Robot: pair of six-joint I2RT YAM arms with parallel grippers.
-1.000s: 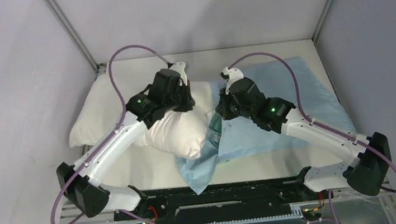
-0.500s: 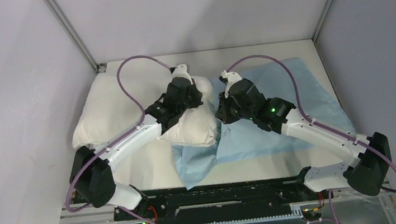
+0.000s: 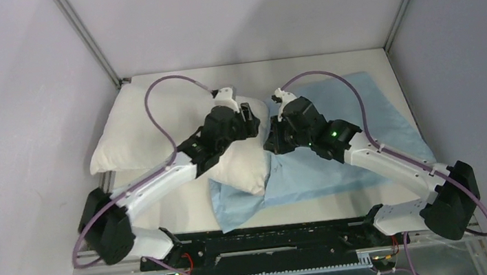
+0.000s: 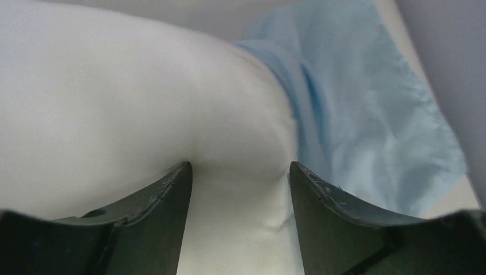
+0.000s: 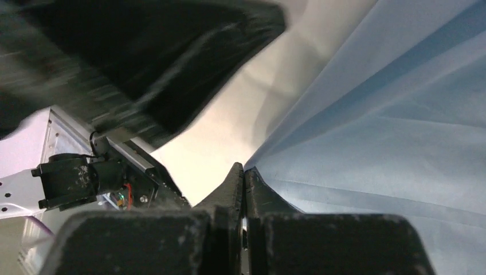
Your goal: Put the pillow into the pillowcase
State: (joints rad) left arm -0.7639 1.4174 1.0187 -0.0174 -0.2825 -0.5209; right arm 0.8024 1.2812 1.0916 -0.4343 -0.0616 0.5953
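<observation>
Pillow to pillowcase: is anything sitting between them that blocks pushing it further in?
Nothing visible does. The pillow already butts against the pillowcase at its left edge, which the right gripper pinches shut. The left gripper is open over the pillow's end.

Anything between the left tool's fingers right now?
The pillow: in the left wrist view its white fabric fills the gap between the spread fingers of the left tool, which do not pinch it.

My overhead view is evenly lit and sharp except for the motion-blurred left arm, with soft shadows under both arms. On my left wrist view the pillow (image 4: pixel 143 114) beyond the jaws is soft and hazy. On my right wrist view a dark arm (image 5: pixel 143 51) above the jaws is motion-smeared
</observation>
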